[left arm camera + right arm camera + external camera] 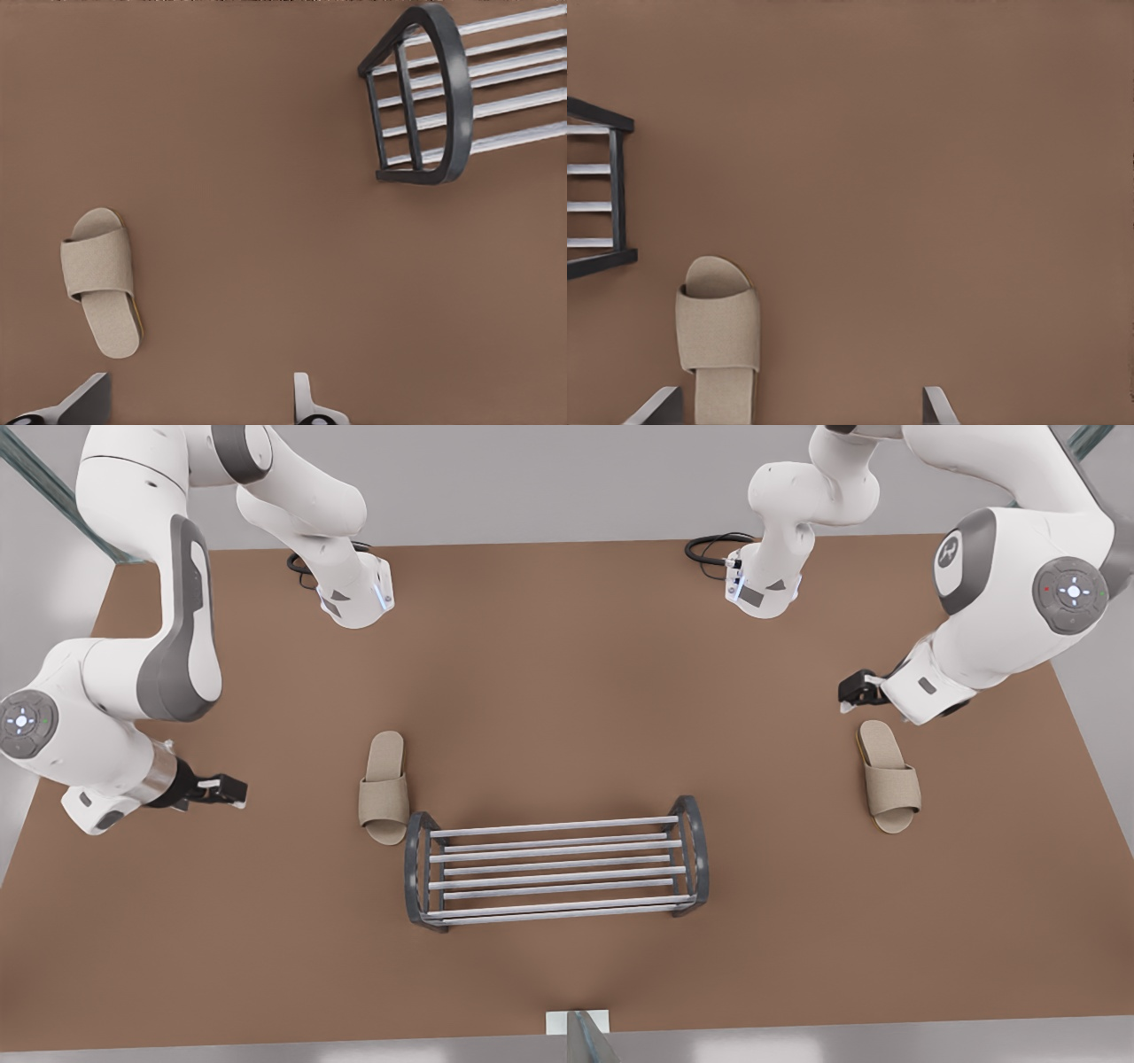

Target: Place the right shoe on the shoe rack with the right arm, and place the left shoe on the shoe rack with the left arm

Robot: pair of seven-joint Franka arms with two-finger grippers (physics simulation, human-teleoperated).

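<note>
The shoe rack (554,826) stands empty in the middle of the brown table, toward the near edge. A beige slipper, the right shoe (384,788), lies flat by the rack's end at the front view's left. The left shoe (889,777) lies flat farther off at the front view's right. My right gripper (226,788) hovers open over bare table, apart from the right shoe (718,341) and the rack's end (617,190). My left gripper (855,691) hangs open just behind the left shoe's heel; the left shoe (99,282) and rack end (447,97) lie beyond it.
Both arm bases (354,593) (762,584) sit at the far table edge with black cables beside them. A small white bracket (576,1027) stands at the near edge. Bare table (567,691) stretches between the shoes and behind the rack.
</note>
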